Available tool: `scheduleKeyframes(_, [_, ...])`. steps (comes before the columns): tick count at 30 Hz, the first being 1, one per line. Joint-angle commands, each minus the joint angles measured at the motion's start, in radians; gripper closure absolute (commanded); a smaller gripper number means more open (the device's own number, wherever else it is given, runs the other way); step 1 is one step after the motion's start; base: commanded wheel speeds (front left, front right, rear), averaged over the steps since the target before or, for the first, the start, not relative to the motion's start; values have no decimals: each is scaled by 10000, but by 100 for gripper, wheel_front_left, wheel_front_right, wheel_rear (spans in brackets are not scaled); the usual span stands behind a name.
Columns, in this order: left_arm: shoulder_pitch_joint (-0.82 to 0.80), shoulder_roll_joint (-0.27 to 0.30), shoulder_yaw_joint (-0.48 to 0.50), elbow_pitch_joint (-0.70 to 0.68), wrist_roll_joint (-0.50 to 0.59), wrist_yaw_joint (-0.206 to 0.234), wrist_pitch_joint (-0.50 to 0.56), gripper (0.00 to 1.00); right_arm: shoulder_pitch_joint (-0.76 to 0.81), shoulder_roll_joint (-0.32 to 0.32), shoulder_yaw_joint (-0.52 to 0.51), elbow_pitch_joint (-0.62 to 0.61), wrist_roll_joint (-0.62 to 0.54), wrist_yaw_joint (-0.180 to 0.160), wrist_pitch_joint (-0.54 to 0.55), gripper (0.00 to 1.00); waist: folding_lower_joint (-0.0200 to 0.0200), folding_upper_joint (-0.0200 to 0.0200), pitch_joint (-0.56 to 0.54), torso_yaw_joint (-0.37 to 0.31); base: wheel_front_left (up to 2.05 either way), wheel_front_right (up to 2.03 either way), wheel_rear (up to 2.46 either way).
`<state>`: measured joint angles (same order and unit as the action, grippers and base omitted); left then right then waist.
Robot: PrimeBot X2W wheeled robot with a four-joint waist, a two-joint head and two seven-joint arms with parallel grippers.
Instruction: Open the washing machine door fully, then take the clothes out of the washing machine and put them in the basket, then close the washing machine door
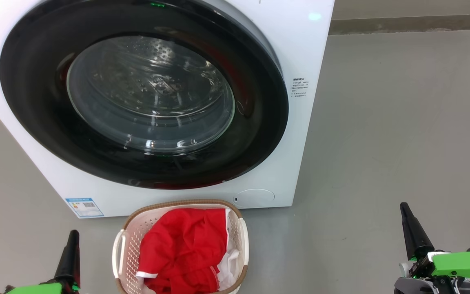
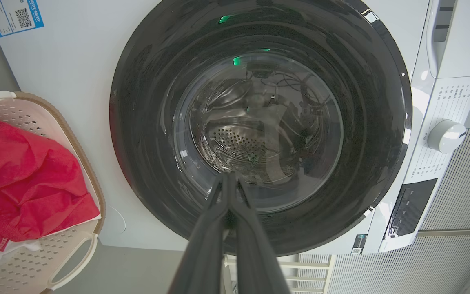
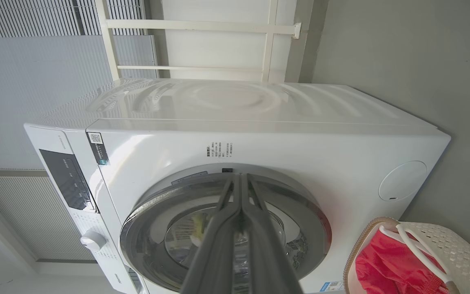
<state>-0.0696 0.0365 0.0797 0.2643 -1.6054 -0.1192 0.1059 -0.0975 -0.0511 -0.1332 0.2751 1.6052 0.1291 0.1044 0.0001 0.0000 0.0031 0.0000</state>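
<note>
Door [image 1: 145,98] closed, clothes [image 1: 182,245] heaped in basket [image 1: 186,203] — task appears complete; hence left gripper [image 1: 73,237] and right gripper [image 1: 405,214] pinched closed, empty, parked clear.

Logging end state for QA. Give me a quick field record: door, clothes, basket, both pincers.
washing machine door: shut, flush with the washing machine front
clothes: red, bunched inside the basket
basket: on the floor, just in front of the machine, below the door
left pincer: shut, empty, left of the basket, apart from it
right pincer: shut, empty, far right over the floor
task steps left: none apparent
</note>
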Motion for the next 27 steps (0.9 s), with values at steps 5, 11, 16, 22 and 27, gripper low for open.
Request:
scheduleKeyframes(5, [-385, 144, 343, -190, -30, -115, 74, 100, -102, -14, 216, -304, 52, 16, 70, 100, -1, 0, 0, 0, 0, 0, 0])
scheduleKeyframes(11, [-385, 143, 344, -191, -29, -115, 75, 100, -103, -12, 213, -304, 49, 16, 73, 100, -1, 0, 0, 0, 0, 0, 0])
scheduleKeyframes(16, [-385, 143, 345, -191, -29, -115, 75, 100, -103, -10, 211, -304, 47, 16, 74, 100, -1, 0, 0, 0, 0, 0, 0])
scheduleKeyframes(22, [-385, 142, 345, -191, -28, -115, 76, 100, -103, -9, 208, -304, 45, 16, 77, 100, -1, 0, 0, 0, 0, 0, 0])
scheduleKeyframes(27, [-385, 142, 346, -191, -27, -115, 77, 100, -103, -7, 206, -304, 43, 16, 78, 100, -1, 0, 0, 0, 0, 0, 0])
